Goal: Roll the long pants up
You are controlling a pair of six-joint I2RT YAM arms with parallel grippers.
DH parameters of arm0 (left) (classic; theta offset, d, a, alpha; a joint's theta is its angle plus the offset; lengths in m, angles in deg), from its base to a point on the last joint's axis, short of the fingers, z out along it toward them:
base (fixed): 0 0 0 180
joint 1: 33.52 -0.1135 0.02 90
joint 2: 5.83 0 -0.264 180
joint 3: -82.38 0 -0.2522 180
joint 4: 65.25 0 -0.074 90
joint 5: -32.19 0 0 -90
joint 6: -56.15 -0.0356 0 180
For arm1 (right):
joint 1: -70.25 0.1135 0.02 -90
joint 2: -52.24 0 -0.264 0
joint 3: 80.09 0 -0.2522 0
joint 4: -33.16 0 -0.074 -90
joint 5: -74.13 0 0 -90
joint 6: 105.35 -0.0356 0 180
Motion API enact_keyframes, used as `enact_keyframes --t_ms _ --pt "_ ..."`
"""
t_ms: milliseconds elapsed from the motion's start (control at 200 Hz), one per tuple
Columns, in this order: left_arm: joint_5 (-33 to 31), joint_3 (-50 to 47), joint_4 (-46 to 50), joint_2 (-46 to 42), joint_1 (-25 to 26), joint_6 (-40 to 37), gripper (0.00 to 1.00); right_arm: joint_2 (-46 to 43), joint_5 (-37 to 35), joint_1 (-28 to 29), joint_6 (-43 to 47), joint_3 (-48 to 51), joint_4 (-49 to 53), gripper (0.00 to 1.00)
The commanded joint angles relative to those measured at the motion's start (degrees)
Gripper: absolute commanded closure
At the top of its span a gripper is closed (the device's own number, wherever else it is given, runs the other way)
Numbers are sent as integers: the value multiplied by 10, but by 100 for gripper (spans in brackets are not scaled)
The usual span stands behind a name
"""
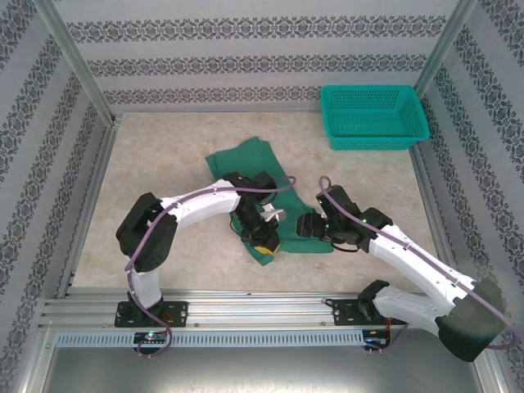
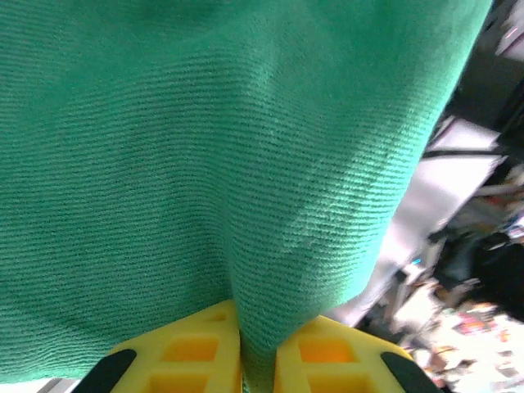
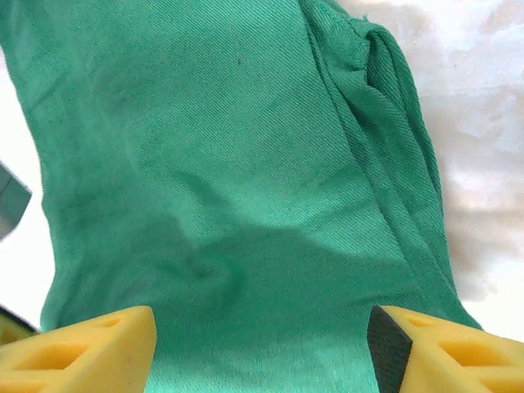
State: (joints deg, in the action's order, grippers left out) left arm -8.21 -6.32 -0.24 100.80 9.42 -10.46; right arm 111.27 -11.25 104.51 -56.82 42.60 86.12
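The long pants (image 1: 244, 159) lie mostly flat in the middle of the table, dark green, reaching from the far centre toward the near edge. My left gripper (image 1: 264, 242) is at their near end, shut on a fold of the cloth. In the left wrist view the yellow fingers (image 2: 184, 360) pinch the pants (image 2: 205, 164) between them, and the fabric spreads wide in front of the camera. My right gripper (image 1: 309, 226) hovers over the pants' right near part. In its wrist view the gripper (image 3: 262, 352) stands wide open above flat green cloth (image 3: 229, 164), holding nothing.
A teal mesh basket (image 1: 373, 116) stands at the back right corner. Bare marble tabletop (image 1: 155, 172) lies left of the pants and to their right (image 3: 483, 123). Aluminium frame posts and patterned walls close in the table.
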Motion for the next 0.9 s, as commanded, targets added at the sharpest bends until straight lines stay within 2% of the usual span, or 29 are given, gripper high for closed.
enact_keyframes --t_ms 0,90,160,210,245,300,320,350,380,455,535,669,804,894 --pt "88 -38 -155 -25 -25 119 86 -22 4 -1 -12 -4 8 30" --pt "107 -61 -218 -24 -43 165 86 -30 9 -3 -18 -5 -3 31" --pt "103 -60 -217 -21 -56 169 85 -26 23 -3 -19 -11 -6 33" --pt "101 -56 -205 -18 -63 160 85 -22 31 -2 -20 -16 -4 38" --pt "96 -52 -188 -16 -68 149 85 -18 38 -2 -20 -19 -4 47" --pt "96 -48 -167 -14 -78 134 85 -14 45 -3 -19 -22 -4 71" --pt "94 -48 -158 -16 -82 129 85 -12 48 -2 -19 -22 -5 77" --pt "86 -46 -143 -20 -89 118 85 -10 54 -3 -16 -22 -7 78" --pt "79 -42 -125 -23 -94 104 84 -6 61 -2 -10 -24 -7 74" --pt "57 -35 -79 -34 -101 74 84 10 64 -1 -3 -36 11 32" --pt "40 -39 -50 -43 -102 55 83 21 85 -1 -9 -38 14 11" --pt "39 -71 -57 -61 -104 51 83 28 111 -3 -39 -14 -13 10" --pt "35 -105 -87 -79 -107 63 84 45 82 -4 -50 -4 -20 14" --pt "30 -123 -100 -90 -109 66 84 64 55 -7 -50 -2 -30 29"
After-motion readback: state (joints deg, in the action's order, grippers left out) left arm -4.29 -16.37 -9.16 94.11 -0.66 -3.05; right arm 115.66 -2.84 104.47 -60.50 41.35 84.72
